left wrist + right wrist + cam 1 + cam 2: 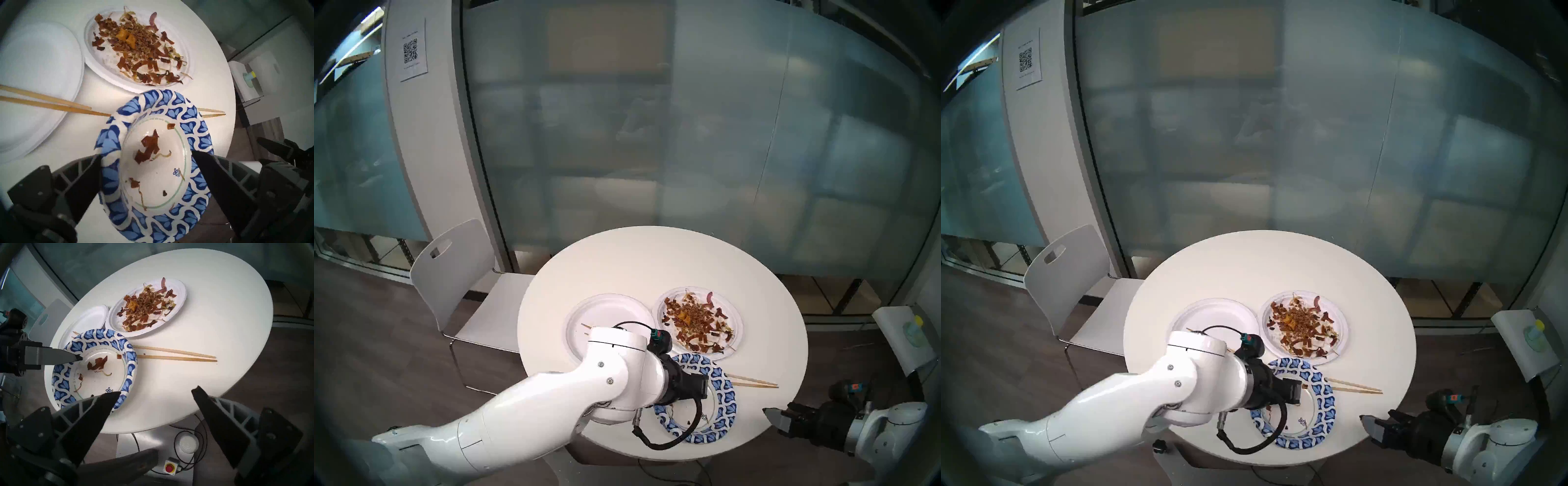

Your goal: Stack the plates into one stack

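Left gripper (pixel 147 155) hangs with jaws spread wide over the blue-patterned plate (pixel 153 162); right gripper (pixel 156 392) waits open beside the table (pixel 212 310).

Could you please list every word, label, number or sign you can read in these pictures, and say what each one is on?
No text is legible.
Wall sheet: a QR code; the lines around it are too small to read.
Blue-rimmed plate: faint print circling the inside, too blurred to read.

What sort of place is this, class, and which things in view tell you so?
Probably an office break or meeting room. A round white table and a white chair stand beside frosted glass walls, a QR notice hangs on the pillar, and plates hold meal leftovers.
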